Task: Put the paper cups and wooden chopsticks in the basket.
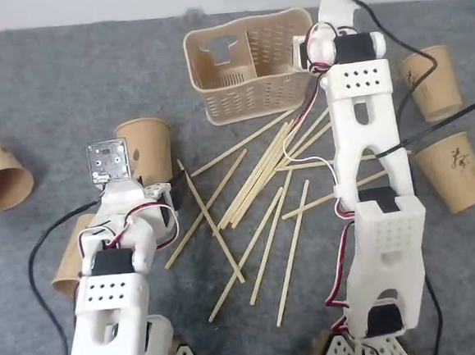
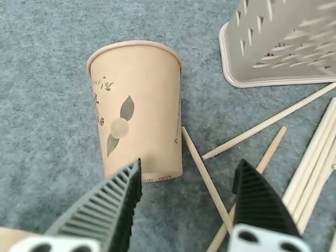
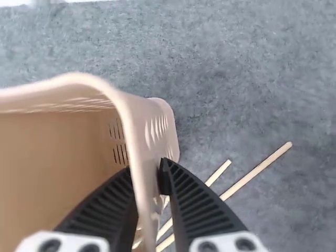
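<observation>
The right tool (image 3: 148,170) is clenched on the right end wall of the basket (image 1: 251,90), one jaw inside and one outside, while the left tool (image 2: 190,168) hangs released, jaws wide, just above the base end of a paper cup (image 2: 136,110) that lies on its side on the grey bench (image 1: 65,76). The wooden chopsticks (image 1: 255,192) lie scattered between the two arms, in front of the basket, and the other paper cups (image 1: 432,84) lie apart at both sides, so cups and sticks alike are all outside the basket. The chief risk, as I judge it, sits with the right arm: the basket wall looks thin and slotted, and a pull or lift on that one edge could tip the basket, bend the wall or drag it away from the pile. On the left, the cup may roll or crumple if the jaws close off-centre (it is a cone on its side, after all), and one chopstick (image 2: 205,173) ends just beside the cup's base, where a descending jaw could catch it and flick it. The cup bears dark brush-like marks, a leaf motif and a line of fine print by the base, too small to read
</observation>
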`<control>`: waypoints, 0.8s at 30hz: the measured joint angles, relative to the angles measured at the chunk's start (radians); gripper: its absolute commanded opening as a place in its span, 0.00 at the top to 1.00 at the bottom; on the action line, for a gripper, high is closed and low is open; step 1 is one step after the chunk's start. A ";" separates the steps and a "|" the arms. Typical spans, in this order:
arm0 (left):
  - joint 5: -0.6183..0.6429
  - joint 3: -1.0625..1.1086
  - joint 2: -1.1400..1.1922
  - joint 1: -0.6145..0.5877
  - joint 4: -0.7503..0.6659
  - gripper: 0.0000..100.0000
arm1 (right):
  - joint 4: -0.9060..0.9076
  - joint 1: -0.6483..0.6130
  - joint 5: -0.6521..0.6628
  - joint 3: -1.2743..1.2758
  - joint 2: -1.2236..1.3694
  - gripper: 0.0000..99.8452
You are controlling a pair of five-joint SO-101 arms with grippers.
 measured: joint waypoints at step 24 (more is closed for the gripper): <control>0.000 0.000 0.000 0.002 0.000 0.73 | 0.097 -0.041 0.169 0.002 0.000 0.99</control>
